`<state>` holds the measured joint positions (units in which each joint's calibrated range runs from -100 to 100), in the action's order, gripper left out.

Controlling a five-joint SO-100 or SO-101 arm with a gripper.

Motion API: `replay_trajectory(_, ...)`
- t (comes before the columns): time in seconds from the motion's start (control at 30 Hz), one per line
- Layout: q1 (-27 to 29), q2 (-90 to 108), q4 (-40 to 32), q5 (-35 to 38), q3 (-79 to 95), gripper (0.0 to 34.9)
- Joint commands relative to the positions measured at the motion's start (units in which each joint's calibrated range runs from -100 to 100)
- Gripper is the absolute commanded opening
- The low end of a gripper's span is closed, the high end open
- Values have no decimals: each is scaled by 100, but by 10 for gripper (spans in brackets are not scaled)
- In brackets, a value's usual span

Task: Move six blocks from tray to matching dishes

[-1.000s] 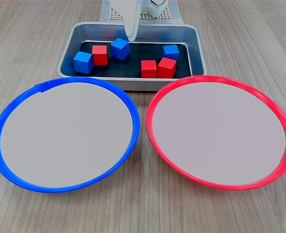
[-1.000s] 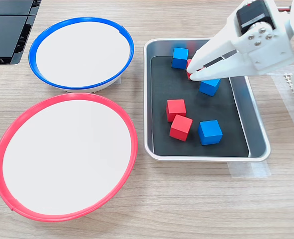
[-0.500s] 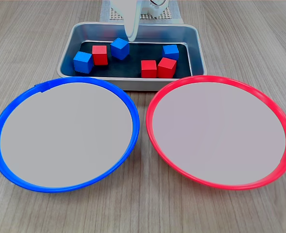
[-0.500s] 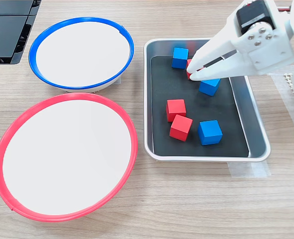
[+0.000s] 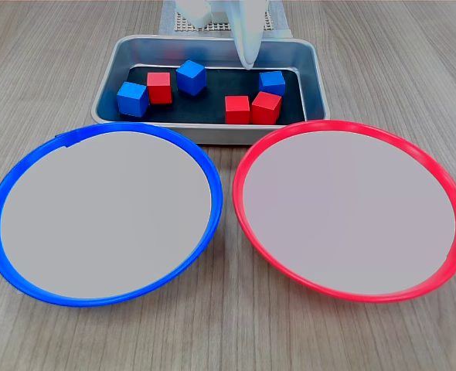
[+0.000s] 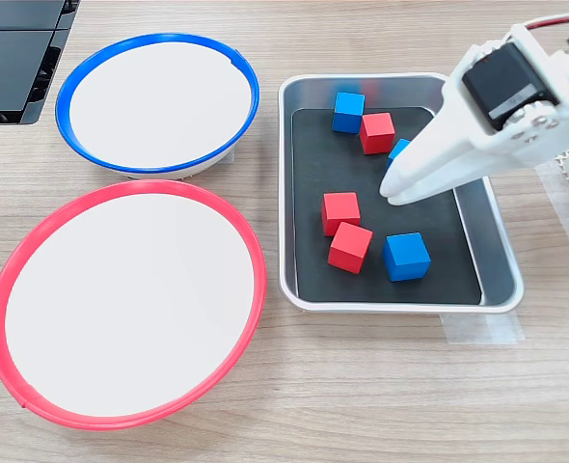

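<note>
All six blocks lie in the tray [image 5: 212, 132] [image 6: 286, 193]. From the first exterior view's left they are blue [image 5: 132, 98], red [image 5: 159, 86], blue [image 5: 191, 77], red [image 5: 237, 109], red [image 5: 267, 107] and blue [image 5: 272, 82]. My white gripper [image 5: 249, 62] [image 6: 392, 194] hangs over the tray's middle, shut and holding nothing. In the second exterior view it partly covers one blue block [image 6: 398, 151], with a red block [image 6: 340, 211] to its left. The blue-rimmed dish [image 5: 104, 212] [image 6: 157, 101] and the red-rimmed dish [image 5: 348, 209] [image 6: 125, 301] hold nothing.
The dishes stand side by side on the wooden table, close to the tray's long side. A black object [image 6: 14, 48] lies at the second exterior view's top left. Clear tape [image 6: 482, 328] sits at one tray corner. The arm's base [image 5: 220, 15] stands behind the tray.
The gripper has swung away from the blue block it hovered over, toward the first exterior view's right, and its jaws have come together. No block has moved.
</note>
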<state>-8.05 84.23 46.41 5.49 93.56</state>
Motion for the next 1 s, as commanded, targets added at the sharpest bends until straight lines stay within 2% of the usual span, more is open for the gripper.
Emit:
replay_trajectory(0.0, -310, -2124, 266, 171, -1805, 48)
replay_trajectory(0.07, -385, -3011, 563, 352, -2542, 84)
replay_trajectory(0.13, -451, -3753, 869, 532, -3134, 142)
replay_trajectory(0.17, -461, -4052, 1001, 615, -3361, 140)
replay_trajectory(0.23, -470, -4581, 1257, 835, -3753, 165)
replay_trajectory(0.33, -432, -5084, 1727, 1333, -4135, 176)
replay_trajectory(0.37, -376, -5203, 1917, 1514, -4226, 171)
replay_trajectory(0.47, -225, -5425, 2222, 1695, -4326, 192)
replay_trajectory(0.5, -206, -5485, 2255, 1656, -4299, 188)
replay_trajectory(0.97, -545, -6210, 1422, 791, -3980, 188)
